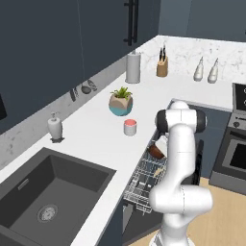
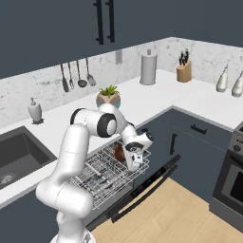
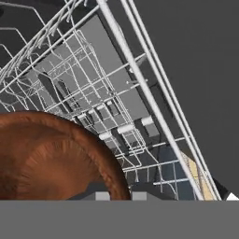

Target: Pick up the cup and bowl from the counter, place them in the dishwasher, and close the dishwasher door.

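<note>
Dark reddish-brown bowl (image 3: 51, 156) over pulled-out white wire rack (image 2: 102, 178), hand-view 7 o'clock. Cup (image 1: 130, 127) on counter (image 1: 91, 139). Gripper (image 2: 134, 161) jaw state: can't tell.

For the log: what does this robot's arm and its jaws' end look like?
A glossy white arm of rounded tubular links with dark grey joint caps. No cables or markings show. The gripper is a white hand block with dark trim; its fingers are hard to make out.
</note>
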